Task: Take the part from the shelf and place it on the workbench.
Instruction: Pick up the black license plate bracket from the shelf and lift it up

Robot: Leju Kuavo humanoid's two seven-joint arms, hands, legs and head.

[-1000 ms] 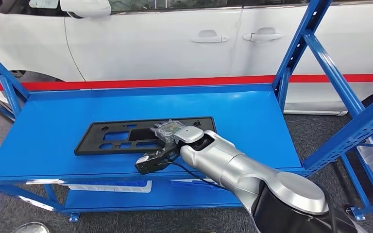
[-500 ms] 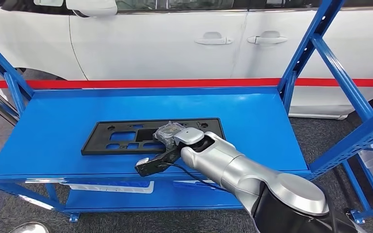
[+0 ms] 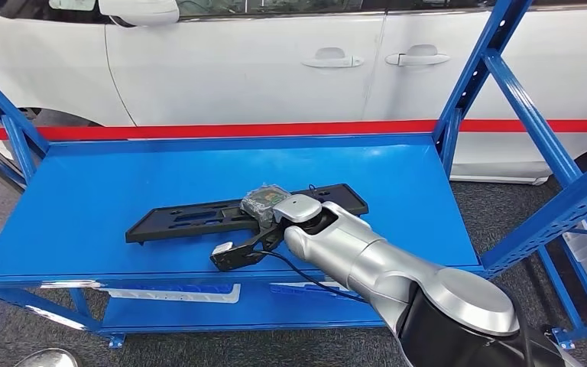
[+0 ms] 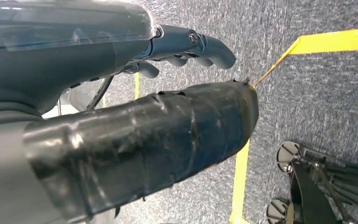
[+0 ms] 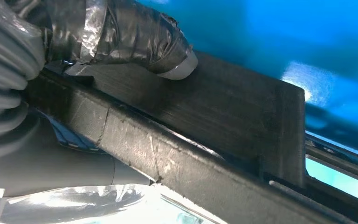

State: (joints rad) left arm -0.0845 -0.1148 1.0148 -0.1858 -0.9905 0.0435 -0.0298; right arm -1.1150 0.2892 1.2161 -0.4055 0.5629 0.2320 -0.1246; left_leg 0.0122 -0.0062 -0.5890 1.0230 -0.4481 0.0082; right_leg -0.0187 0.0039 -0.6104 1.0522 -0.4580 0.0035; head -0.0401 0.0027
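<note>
While the right hand (image 3: 264, 205) grips the black plate (image 3: 191, 218) at its near long edge, the lifting step is in hand: the end beside the hand is tilted up, and the far end seems to rest on the blue shelf (image 3: 107, 191). Next the plate must come fully off the shelf and be carried level to the workbench, I think. The left hand (image 4: 186, 51) hangs over grey floor with fingers open, holding nothing. Beyond the hand stands a white car (image 3: 275, 69) with a red stripe.
</note>
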